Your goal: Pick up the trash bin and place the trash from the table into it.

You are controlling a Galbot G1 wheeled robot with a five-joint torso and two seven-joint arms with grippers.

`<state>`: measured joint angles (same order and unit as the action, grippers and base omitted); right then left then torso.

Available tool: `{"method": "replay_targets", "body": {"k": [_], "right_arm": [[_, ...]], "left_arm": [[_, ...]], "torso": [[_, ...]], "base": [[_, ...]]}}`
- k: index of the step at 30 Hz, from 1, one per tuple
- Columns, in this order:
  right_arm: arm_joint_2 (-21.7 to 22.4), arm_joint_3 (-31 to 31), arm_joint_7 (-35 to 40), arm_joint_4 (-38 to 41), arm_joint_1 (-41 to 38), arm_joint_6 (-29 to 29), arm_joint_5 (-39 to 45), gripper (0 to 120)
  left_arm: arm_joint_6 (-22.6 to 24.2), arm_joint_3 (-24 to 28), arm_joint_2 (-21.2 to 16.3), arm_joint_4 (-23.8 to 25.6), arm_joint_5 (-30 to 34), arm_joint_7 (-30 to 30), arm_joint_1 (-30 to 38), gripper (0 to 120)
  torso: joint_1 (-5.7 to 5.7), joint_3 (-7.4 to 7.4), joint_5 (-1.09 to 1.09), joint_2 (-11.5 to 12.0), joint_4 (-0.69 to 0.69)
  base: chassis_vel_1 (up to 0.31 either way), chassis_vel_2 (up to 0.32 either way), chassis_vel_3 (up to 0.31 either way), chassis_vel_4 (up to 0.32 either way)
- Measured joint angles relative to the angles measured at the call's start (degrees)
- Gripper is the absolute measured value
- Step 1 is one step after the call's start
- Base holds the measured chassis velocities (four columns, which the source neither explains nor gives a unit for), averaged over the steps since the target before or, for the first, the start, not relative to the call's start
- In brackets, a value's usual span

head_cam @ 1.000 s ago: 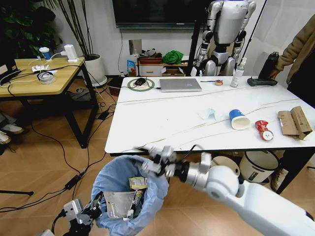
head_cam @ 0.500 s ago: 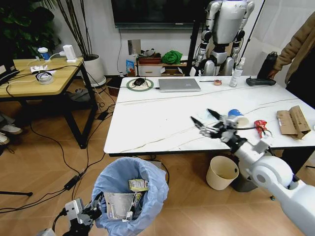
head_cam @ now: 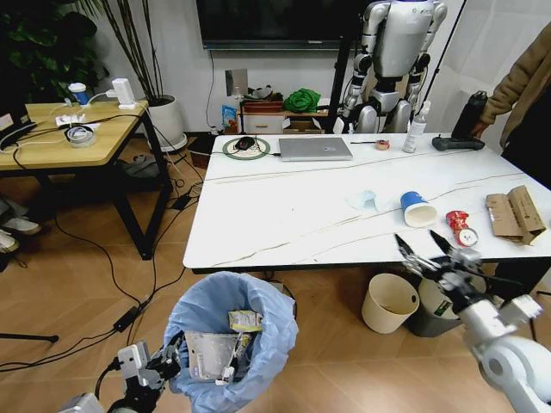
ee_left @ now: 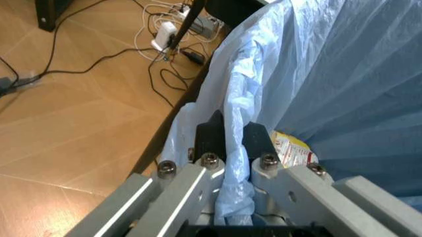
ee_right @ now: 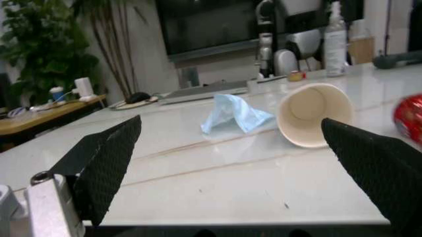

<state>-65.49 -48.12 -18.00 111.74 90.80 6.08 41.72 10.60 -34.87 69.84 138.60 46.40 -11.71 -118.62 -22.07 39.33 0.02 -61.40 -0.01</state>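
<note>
The right gripper [head_cam: 433, 252] hangs with its jaws spread wide and nothing between them, level with the near edge of the table [head_cam: 275, 215]. Its fingertips [ee_right: 105, 163] frame the remaining trash on the marble top: a pale-blue tissue [ee_right: 234, 116] and, just beside it, a paper cup [ee_right: 313, 113] lying on its side with the mouth facing the gripper. A crushed red can [head_cam: 462, 227] lies beyond the cup toward the robot's right, and a piece of torn cardboard [head_cam: 515, 213] rests near the table's right end. The low, edge-level stance appears intended for a horizontal reach across the surface.

The left gripper [ee_left: 228, 143] is clamped on the rim of the trash bin [head_cam: 228, 344], pinching the light-blue bag liner [ee_left: 316, 64]. The bin is held below the table's near edge, off its left corner, mouth upward, apparently so that items can be dropped in. Wrappers [head_cam: 211, 354] already lie inside.
</note>
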Motion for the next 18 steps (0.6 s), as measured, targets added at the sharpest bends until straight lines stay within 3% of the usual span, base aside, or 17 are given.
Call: {"method": "replay_targets", "body": {"k": [7, 18], "right_arm": [[-8.73, -3.05, -2.71, 0.35, 3.55, 1.43, -3.67, 100], [-10.94, -2.66, -4.82, -1.37, 5.06, 3.31, -5.53, 100]], "left_arm": [[-0.27, 0.98, -1.47, -1.11, -0.70, 0.61, 0.45, 0], [-0.83, 1.09, -1.19, -1.58, -1.47, 1.16, 0.62, 0]], "torso": [[0.00, 0.00, -0.04, 0.00, 0.00], [0.00, 0.00, -0.03, 0.00, 0.01]], "base": [[0.000, 0.000, 0.000, 0.000], [0.000, 0.000, 0.000, 0.000]]}}
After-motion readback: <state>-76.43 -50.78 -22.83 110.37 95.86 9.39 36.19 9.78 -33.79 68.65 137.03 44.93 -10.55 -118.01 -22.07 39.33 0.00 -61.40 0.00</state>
